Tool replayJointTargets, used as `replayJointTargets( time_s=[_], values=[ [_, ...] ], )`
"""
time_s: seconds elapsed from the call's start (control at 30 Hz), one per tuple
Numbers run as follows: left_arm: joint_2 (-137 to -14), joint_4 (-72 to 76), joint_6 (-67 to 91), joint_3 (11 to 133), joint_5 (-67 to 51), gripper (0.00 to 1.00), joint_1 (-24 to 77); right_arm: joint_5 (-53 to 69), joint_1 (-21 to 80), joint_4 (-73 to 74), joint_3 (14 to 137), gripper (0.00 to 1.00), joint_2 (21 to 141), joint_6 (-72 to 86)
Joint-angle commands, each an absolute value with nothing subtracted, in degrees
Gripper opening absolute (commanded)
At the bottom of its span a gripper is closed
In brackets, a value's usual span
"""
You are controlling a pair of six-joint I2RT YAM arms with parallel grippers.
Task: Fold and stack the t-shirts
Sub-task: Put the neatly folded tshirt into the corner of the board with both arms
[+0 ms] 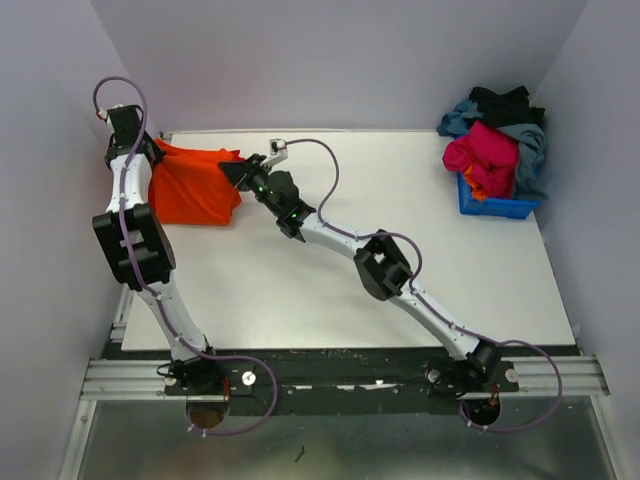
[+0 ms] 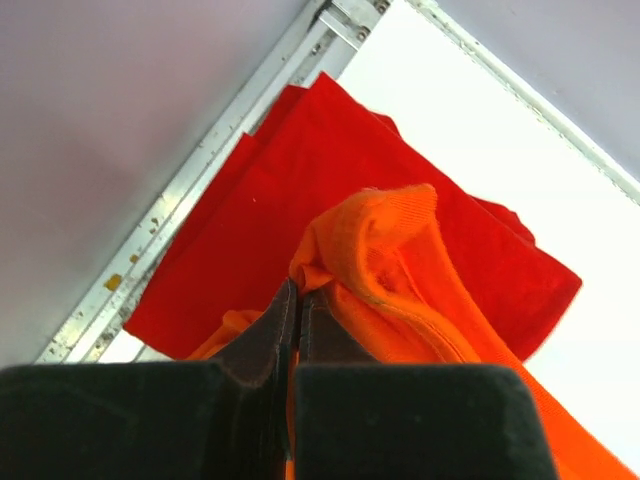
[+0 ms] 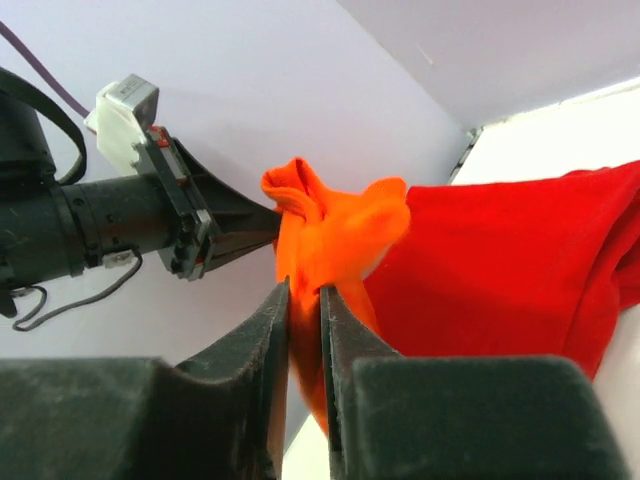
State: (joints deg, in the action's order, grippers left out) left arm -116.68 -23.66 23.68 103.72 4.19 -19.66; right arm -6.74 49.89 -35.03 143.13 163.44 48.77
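Left gripper (image 2: 297, 290): closed on a bunched fold of the orange shirt (image 1: 195, 190), at the far left corner of the table (image 1: 400, 260).
Right gripper (image 3: 303, 285): reached across to the far left, just right of the left one. Its jaws stand a narrow gap apart with orange cloth in the gap; I cannot tell whether they clamp it.
Orange shirt: raised off the table, its upper edge spanning the two grippers and the rest hanging down.
Red shirt (image 2: 300, 170): lying flat and folded on the table under the orange one, beside the metal rail along the left wall.
Other shirts: a pink shirt (image 1: 485, 155), a grey-blue shirt (image 1: 530, 150) and a black shirt (image 1: 505, 100), heaped together.
Bin (image 1: 495, 205): blue, at the far right corner, holding that heap.
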Motion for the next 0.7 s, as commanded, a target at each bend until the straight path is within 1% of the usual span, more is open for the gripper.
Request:
replayJointTargets(
  time_s=[0.0, 0.03, 0.07, 0.1, 0.13, 0.17, 0.2, 0.3, 0.33, 0.37, 0.4, 0.5, 0.57, 0.67],
  values=[
    [-120.3, -17.0, 23.3, 106.9, 7.7, 0.0, -21.5, -12.7, 48.3, -41.4, 143.7, 0.42, 163.4, 47.2],
    [-121.3, -17.0, 23.4, 107.7, 7.0, 0.0, -21.5, -13.0, 48.3, -41.9, 143.0, 0.57, 163.0, 47.1],
    [-122.2, -16.4, 23.6, 107.9, 6.0, 0.0, -21.5, -12.8, 48.2, -42.5, 142.1, 0.67, 162.5, 46.9],
    [-123.0, -15.6, 23.8, 107.9, 5.4, 0.0, -21.4, -12.0, 47.9, -43.0, 141.2, 0.83, 162.0, 46.9],
    [-124.0, -14.3, 24.3, 107.9, 4.4, 0.0, -21.4, -11.2, 47.5, -43.4, 140.0, 0.94, 160.8, 47.2],
    [-125.1, -13.2, 24.4, 108.0, 3.0, 0.04, -21.4, -10.6, 47.2, -44.7, 137.3, 0.98, 159.1, 47.5],
    [-126.4, -12.1, 24.8, 108.7, 1.9, 0.12, -21.4, -10.0, 46.7, -46.7, 133.5, 1.0, 156.9, 47.8],
    [-131.0, -12.6, 25.0, 113.3, -2.6, 0.27, -21.2, -9.1, 45.5, -49.4, 122.6, 1.0, 150.8, 47.6],
    [-132.3, -12.8, 24.5, 114.9, -3.8, 0.41, -20.9, -8.1, 44.9, -49.7, 120.5, 1.0, 149.3, 47.6],
    [-133.6, -13.4, 24.2, 116.4, -4.7, 0.52, -20.5, -6.9, 44.3, -50.0, 118.3, 1.0, 147.8, 47.4],
    [-134.0, -14.1, 23.8, 117.5, -4.8, 0.57, -20.1, -6.0, 43.7, -50.0, 116.1, 1.0, 146.2, 47.5],
    [-133.9, -15.9, 22.2, 119.2, -2.6, 0.69, -18.9, -1.6, 41.7, -47.7, 112.0, 1.0, 142.3, 46.9],
    [-132.3, -15.6, 21.1, 118.2, -0.5, 0.77, -18.5, 1.5, 40.3, -46.4, 108.6, 1.0, 139.1, 46.5],
    [-131.0, -18.2, 20.0, 119.5, 3.4, 0.8, -18.2, 4.5, 38.7, -45.5, 102.3, 1.0, 134.4, 45.8]
  ],
)
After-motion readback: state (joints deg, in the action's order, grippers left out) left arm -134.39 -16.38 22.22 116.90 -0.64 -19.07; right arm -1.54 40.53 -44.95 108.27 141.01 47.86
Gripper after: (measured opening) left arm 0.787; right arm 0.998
